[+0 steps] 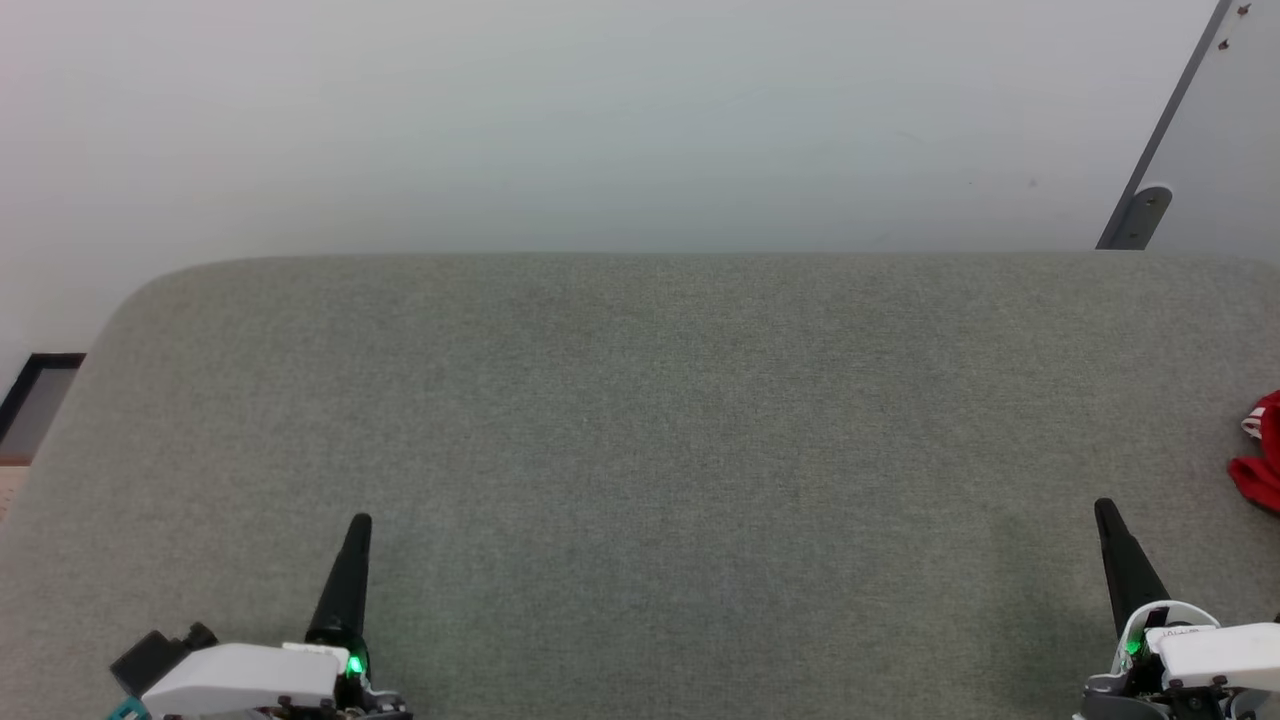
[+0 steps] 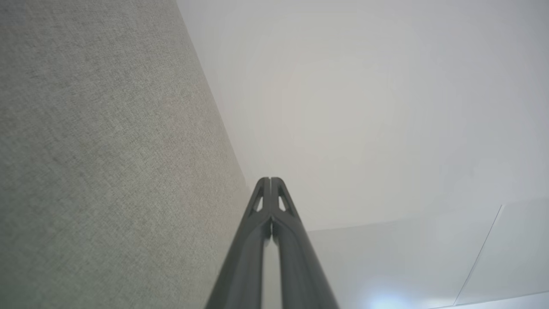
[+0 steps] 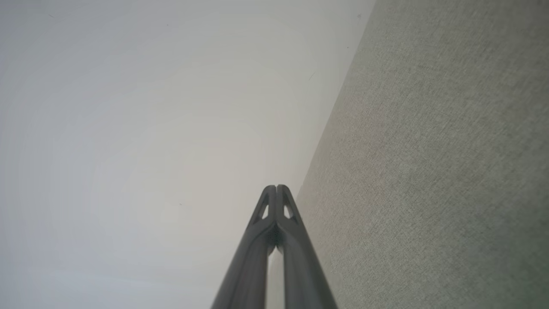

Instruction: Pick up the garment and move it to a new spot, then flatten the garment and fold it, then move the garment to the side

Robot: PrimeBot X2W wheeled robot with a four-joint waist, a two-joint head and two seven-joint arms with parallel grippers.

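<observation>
Garment lies far-right of right gripper, the nearer arm vs left gripper; both closed tight, holding nothing.

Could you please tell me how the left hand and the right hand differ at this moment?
In the head view the left hand sits lower left, far from the red garment; the right hand sits lower right, near it. The left hand leans rightward, the right hand leftward. Both are shut and empty.
</observation>
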